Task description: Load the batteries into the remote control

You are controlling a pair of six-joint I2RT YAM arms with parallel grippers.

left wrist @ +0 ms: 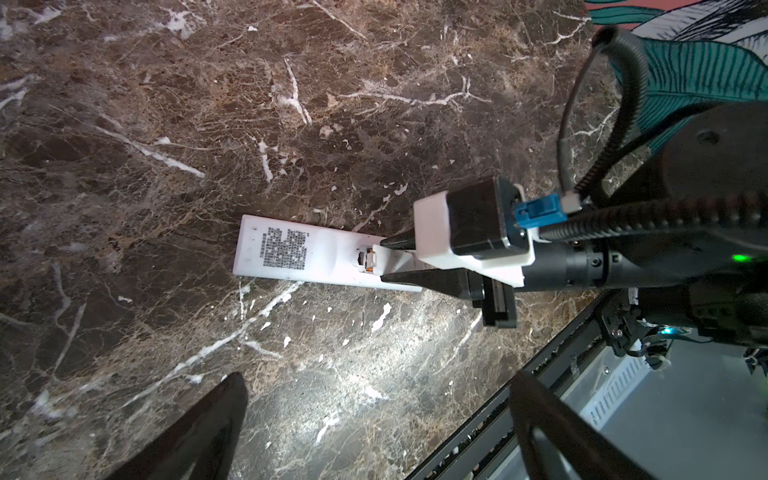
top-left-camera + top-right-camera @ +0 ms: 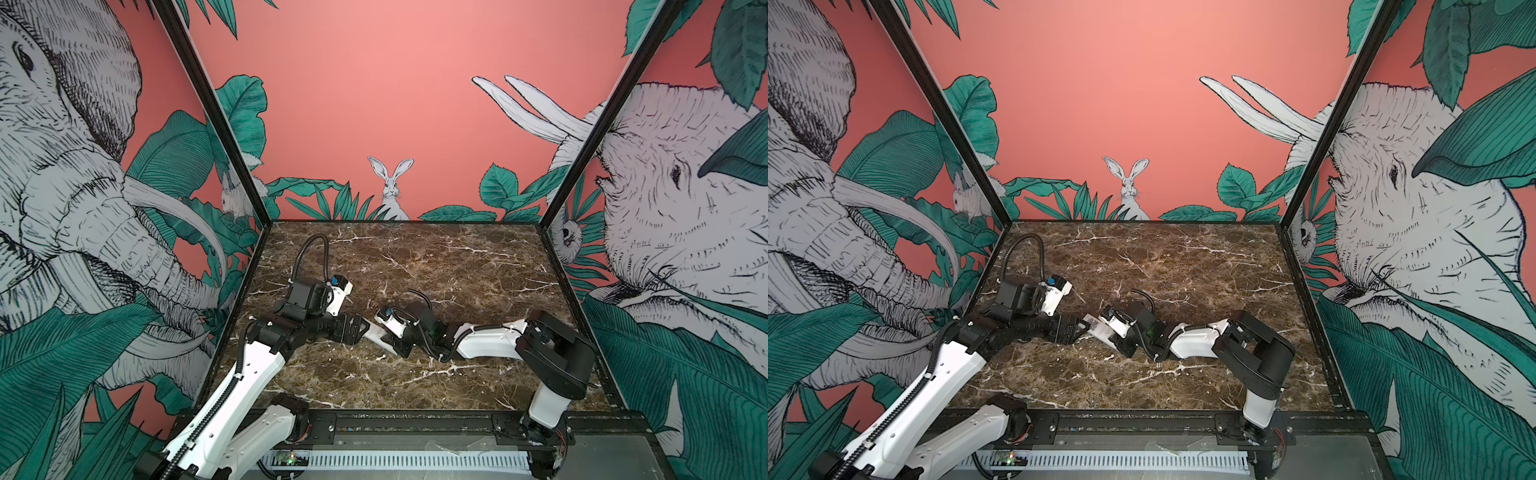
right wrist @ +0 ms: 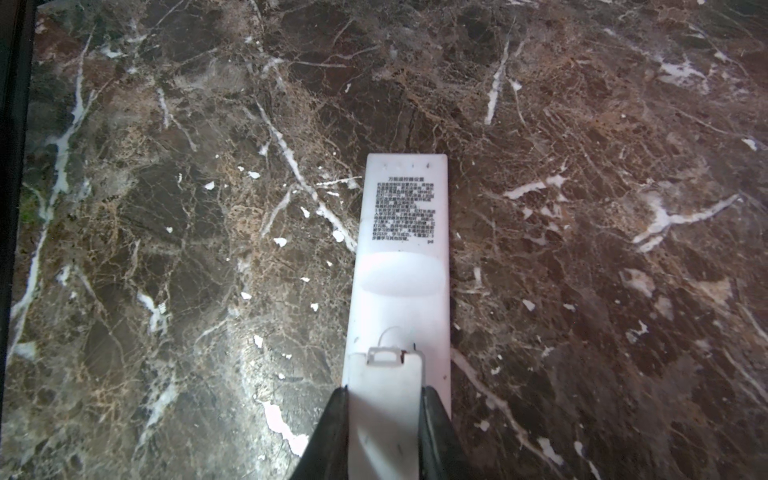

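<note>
Remote [image 3: 405,232] lies back-up on table [image 3: 166,208]. Right tool [image 1: 384,259] pinches cover [image 3: 384,374] over the bay, where 1 orange battery [image 1: 367,271] peeks out. Left tool [image 1: 378,376] is spread wide, empty, nearby. Keep cover flat and square to remote; slide until latch seats.

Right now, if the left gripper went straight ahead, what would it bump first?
The open left gripper would probably meet the remote control first, near where the right gripper holds the small white cover; depth is unclear.
</note>
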